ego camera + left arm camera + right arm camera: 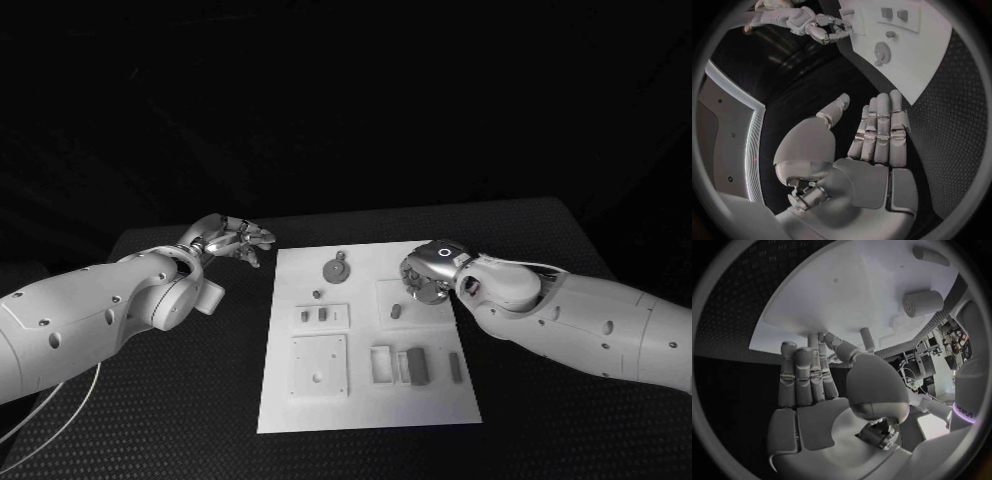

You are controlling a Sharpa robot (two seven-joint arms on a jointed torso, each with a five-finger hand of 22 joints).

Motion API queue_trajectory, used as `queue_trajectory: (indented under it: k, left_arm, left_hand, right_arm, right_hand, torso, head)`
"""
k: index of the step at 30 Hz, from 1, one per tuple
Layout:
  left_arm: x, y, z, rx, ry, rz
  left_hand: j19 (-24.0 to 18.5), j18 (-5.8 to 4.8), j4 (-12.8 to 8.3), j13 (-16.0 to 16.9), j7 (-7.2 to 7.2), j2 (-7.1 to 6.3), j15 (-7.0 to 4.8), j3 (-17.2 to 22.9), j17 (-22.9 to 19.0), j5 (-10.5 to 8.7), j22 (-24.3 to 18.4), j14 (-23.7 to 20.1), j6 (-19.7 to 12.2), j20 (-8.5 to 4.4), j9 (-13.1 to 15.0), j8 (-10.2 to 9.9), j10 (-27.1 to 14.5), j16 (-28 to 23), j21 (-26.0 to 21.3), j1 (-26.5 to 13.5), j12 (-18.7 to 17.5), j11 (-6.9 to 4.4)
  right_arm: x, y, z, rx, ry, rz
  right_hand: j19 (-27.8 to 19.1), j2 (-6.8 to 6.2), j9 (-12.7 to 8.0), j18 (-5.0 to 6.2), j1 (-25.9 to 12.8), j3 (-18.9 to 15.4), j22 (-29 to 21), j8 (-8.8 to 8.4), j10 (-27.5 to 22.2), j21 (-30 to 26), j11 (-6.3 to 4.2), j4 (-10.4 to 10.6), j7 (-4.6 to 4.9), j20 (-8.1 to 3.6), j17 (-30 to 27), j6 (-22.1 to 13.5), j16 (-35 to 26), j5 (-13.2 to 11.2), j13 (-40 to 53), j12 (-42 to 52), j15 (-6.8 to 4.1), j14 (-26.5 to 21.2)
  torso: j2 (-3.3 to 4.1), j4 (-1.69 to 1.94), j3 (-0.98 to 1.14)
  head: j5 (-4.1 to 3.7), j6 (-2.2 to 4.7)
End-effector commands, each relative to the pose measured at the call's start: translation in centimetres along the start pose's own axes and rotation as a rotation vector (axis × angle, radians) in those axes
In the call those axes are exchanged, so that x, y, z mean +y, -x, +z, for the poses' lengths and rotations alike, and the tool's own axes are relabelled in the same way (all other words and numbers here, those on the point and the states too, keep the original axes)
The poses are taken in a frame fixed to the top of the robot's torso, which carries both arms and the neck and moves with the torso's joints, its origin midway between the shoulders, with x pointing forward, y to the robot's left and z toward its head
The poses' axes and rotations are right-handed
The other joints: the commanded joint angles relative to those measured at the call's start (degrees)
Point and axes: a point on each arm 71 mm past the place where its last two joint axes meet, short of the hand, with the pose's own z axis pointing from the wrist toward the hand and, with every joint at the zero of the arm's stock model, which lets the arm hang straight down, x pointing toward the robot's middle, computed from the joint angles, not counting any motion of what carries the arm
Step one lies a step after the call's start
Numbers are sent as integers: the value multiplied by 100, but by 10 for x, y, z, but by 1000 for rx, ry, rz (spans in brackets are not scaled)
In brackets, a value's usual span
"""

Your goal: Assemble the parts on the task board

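The white task board lies in the middle of the black table, with several small grey parts on it. A round disc part sits near its far edge, and dark blocks stand near the front. My right hand hangs over the board's far right area, fingertips down by a round part. In the right wrist view its fingers are curled, the thumb bends toward their tips, and the palm is empty. My left hand floats off the board's far left corner, fingers together and holding nothing.
A square plate and a rectangular frame lie on the board's near half. Short pegs and a cylinder stand on the board nearer than my right fingers. Black table mat surrounds the board.
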Motion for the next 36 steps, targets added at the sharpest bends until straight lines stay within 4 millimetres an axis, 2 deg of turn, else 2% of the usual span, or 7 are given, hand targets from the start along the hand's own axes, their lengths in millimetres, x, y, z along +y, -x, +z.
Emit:
queue_trajectory:
  k: [1, 6, 12, 25, 31, 36]
  left_arm:
    - [-1, -1, 0, 8, -5, -8]
    - [-1, 0, 0, 7, -3, -7]
    - [0, 1, 0, 3, -1, -6]
    - [0, 2, 1, 3, 1, -6]
    - [1, 2, 1, 0, 1, -5]
    - [1, 3, 2, -3, 1, -4]
  left_hand:
    - [45, 73, -47, 7, -9, 13, 9, 6, 6, 30, -9, 38, -43, -4, 1, 29, -42, -22, -26, 37, -7, -1]
    - [47, 73, -51, 9, -9, 13, 10, 8, 8, 31, -11, 39, -45, -3, 1, 31, -44, -25, -30, 43, -6, 0]
    - [49, 72, -52, 10, -8, 12, 11, 9, 10, 30, -12, 39, -47, -1, 1, 32, -47, -28, -33, 43, -5, 1]
    - [53, 71, -54, 12, -5, 10, 14, 7, 14, 30, -16, 40, -53, 1, 1, 35, -54, -35, -41, 42, -5, 4]
    - [55, 70, -52, 13, -5, 11, 14, 6, 16, 30, -17, 41, -54, 2, 2, 37, -56, -37, -43, 40, -5, 5]
    - [57, 70, -51, 14, -5, 11, 15, 6, 17, 30, -18, 42, -55, 2, 2, 39, -57, -38, -46, 39, -4, 5]
  right_arm:
    - [4, -3, -4, -10, 8, -9]
    - [4, 4, -5, -37, 8, 7]
    - [4, 12, -4, -61, 9, 19]
    - [7, 23, -5, -84, 22, 61]
    - [18, 36, -7, -113, 50, 118]
    - [41, 45, -6, -129, 114, 161]
  right_hand:
    - [30, -3, 24, 240, 78, -17, 14, 39, 79, 32, -12, -25, -6, -30, 27, 44, 25, 14, 27, -12, -42, 10]
    - [41, -13, 43, 240, 74, -20, 25, 43, 96, 39, -17, -23, -11, -35, 54, 55, 32, 15, 46, -16, -48, 18]
    - [51, -17, 56, 240, 65, -23, 33, 45, 108, 44, -21, -20, -13, -38, 71, 62, 34, 15, 59, -19, -50, 24]
    - [60, -19, 71, 240, 57, -21, 39, 44, 116, 46, -23, -19, -15, -42, 89, 65, 31, 16, 73, -28, -52, 31]
    - [63, -16, 77, 240, 53, -20, 41, 42, 118, 46, -23, -18, -15, -43, 95, 65, 29, 16, 78, -31, -54, 33]
    - [63, -7, 83, 240, 44, -17, 43, 38, 116, 42, -23, -17, -13, -43, 103, 59, 23, 17, 84, -39, -53, 31]
  torso:
    - [0, 0, -2]
    - [0, 0, -6]
    - [1, -4, 2]
    - [-1, -3, 6]
    - [-3, -4, -1]
    - [-2, -6, -5]
  head:
    - [9, -1]
    - [13, 5]
    - [16, 24]
    - [17, 35]
    - [51, 29]
    - [111, 23]
